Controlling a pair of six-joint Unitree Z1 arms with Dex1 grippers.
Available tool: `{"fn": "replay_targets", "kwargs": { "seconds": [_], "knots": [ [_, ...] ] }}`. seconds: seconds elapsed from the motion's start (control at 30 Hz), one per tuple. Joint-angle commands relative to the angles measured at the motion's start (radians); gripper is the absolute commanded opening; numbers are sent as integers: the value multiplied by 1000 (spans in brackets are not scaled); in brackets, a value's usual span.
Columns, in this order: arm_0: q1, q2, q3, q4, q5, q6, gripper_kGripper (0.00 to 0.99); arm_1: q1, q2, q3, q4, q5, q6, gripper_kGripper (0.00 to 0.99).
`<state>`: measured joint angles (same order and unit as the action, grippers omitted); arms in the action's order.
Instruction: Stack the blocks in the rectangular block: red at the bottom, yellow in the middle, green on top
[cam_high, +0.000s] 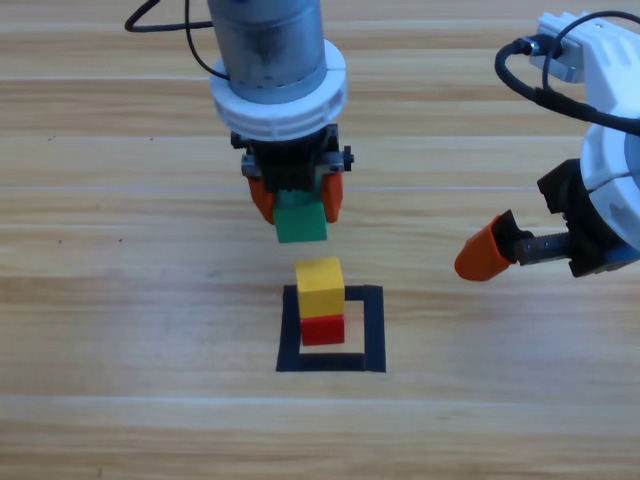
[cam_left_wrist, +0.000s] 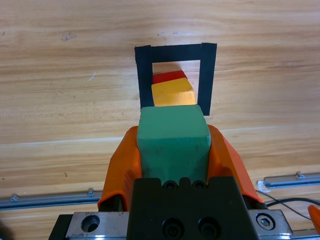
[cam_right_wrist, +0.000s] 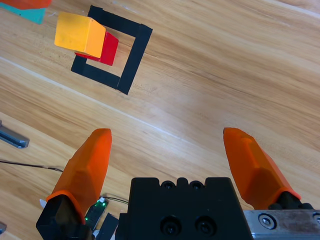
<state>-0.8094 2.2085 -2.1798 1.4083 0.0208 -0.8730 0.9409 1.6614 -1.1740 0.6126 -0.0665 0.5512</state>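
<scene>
Stack, two of three placed: yellow cube (cam_high: 320, 287) on red cube (cam_high: 323, 329) inside the tape square (cam_high: 373, 330).
Your left gripper (cam_high: 296, 203) clamps the green cube (cam_high: 301, 218), unplaced; right gripper (cam_right_wrist: 170, 157) waits agape.

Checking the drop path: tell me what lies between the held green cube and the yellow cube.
Nothing: in the high view, only bare wood separates the green cube from the yellow cube.

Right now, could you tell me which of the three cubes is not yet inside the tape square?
The green cube, gripped between the left gripper jaws above the table. The yellow cube sits on the red cube, inside the black tape square.
</scene>
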Motion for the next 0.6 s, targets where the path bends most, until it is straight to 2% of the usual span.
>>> {"fn": "replay_targets", "kwargs": {
  "seconds": [0.03, 0.6],
  "knots": [
    [-40, 26, 20, 5, 30, -21, 0, -27, -8, 31, -14, 8, -5, 980],
    [-51, 80, 8, 5, 44, -4, 0, -27, -20, 33, -14, -3, -8, 980]
  ]
}}
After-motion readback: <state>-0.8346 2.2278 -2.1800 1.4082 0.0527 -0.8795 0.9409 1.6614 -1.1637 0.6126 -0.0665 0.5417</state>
